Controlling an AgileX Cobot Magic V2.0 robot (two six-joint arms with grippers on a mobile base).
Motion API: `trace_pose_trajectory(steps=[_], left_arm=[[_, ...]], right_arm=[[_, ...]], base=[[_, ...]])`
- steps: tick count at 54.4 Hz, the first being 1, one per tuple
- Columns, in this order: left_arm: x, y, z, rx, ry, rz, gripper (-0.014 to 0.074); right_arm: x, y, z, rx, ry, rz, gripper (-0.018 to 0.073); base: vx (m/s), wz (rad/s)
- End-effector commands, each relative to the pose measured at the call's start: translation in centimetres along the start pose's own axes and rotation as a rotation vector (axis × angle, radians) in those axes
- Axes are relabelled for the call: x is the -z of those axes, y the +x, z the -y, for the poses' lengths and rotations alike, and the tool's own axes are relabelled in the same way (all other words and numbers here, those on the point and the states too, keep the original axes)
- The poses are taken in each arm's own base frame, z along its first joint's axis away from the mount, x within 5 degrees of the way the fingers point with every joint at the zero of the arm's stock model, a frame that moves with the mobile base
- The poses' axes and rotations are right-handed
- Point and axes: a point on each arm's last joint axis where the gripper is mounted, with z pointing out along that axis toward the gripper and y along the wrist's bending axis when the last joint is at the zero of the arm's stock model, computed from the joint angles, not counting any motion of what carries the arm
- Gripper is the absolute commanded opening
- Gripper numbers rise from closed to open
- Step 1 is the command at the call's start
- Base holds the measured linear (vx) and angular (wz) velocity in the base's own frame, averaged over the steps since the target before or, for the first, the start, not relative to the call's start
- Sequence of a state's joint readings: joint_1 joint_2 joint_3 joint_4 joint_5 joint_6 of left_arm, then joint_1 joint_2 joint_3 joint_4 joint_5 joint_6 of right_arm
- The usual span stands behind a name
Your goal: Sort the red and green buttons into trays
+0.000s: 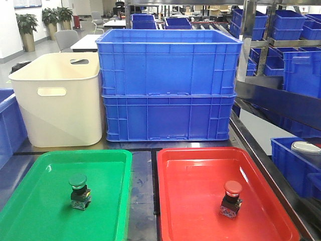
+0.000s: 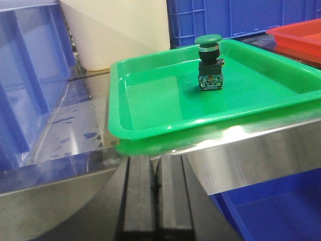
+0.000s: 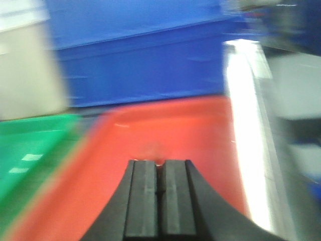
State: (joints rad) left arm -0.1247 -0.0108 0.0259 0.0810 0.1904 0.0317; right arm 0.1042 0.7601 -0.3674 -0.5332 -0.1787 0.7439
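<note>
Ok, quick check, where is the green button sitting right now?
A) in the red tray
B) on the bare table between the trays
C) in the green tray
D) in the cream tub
C: the green button stands upright inside the green tray, while the red button sits in the red tray.

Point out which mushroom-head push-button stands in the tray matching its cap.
Both do: the green-capped push-button stands in the green plastic tray, and the red-capped push-button in the red plastic tray.

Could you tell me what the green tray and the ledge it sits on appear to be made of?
The green tray looks like glossy moulded plastic: uniform colour, rounded rim, soft reflections of the green button. The ledge under it looks like brushed metal, possibly steel or aluminium: silvery with a bright streaked glare.
</note>
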Motion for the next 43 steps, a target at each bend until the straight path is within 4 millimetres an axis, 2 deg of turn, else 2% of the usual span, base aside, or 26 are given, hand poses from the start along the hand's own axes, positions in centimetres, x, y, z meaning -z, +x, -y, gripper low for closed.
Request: trace_pose_trajectory(steps=[1, 5, 12, 22, 26, 33, 43], left_arm=[[0.3, -1.6, -0.1, 0.017, -0.006, 0.118, -0.0006], [0.3, -1.6, -0.1, 0.017, -0.006, 0.118, -0.0006], [0.3, -1.6, -0.1, 0.017, -0.006, 0.118, -0.0006], [0.3, -1.6, -0.1, 0.017, -0.006, 0.118, -0.0006], [0.3, -1.6, -0.1, 0.017, -0.006, 0.118, -0.0006], [0.3, -1.6, -0.1, 0.017, -0.006, 0.118, -0.0006], [0.3, -1.6, -0.1, 0.017, -0.006, 0.116, -0.0006]], right_arm=[[1.7, 0.3, -0.1, 0.098, 0.039, -0.029, -0.0008], [3.3, 1.5, 0.0, 0.165, 0.029, -0.053, -0.0008], [5.9, 3.7, 0.8, 0.161, 0.049, 0.054, -0.0008], [7.4, 8.5, 2.5, 0.138, 0.14, 0.099, -0.0008], [7.9, 9.2, 2.6, 0.137, 0.146, 0.145, -0.0008], [8.9, 9.0, 2.4, 0.124, 0.132, 0.207, -0.0008], [8.8, 9.2, 2.5, 0.12, 0.136, 0.183, -0.0008]], base=[[0.0, 0.0], [0.0, 0.0], [0.0, 0.0], [0.0, 0.0], [0.0, 0.0], [0.0, 0.0], [0.0, 0.0]])
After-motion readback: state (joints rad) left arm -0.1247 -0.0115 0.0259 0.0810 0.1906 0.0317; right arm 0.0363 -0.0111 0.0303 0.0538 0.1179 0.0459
